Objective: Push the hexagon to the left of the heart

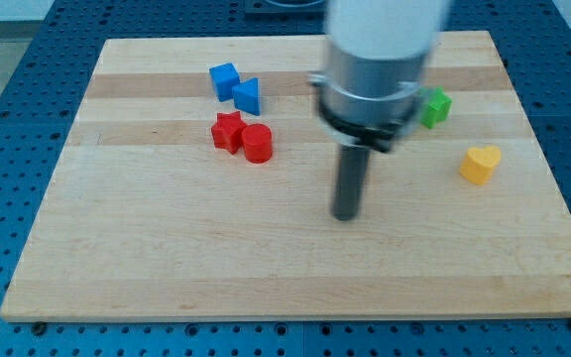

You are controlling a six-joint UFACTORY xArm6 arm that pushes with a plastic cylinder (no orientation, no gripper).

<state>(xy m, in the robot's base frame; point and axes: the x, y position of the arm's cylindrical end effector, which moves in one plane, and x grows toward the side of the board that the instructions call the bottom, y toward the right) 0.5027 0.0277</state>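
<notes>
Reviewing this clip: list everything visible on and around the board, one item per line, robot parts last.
Wooden board: one, light wood, fills most of the view.
Blue cube: one, blue, upper left, touching the triangle.
Blue triangle: one, blue, right of the cube.
Red star: one, red, below the blue pair.
Red cylinder: one, red, against the star's right side.
Green block: one, green, upper right, partly hidden by the arm; shape unclear.
Yellow heart: one, yellow, right side.
Perforated blue surface: surrounds the board.
My tip: one, dark, board centre, touching no block.
</notes>
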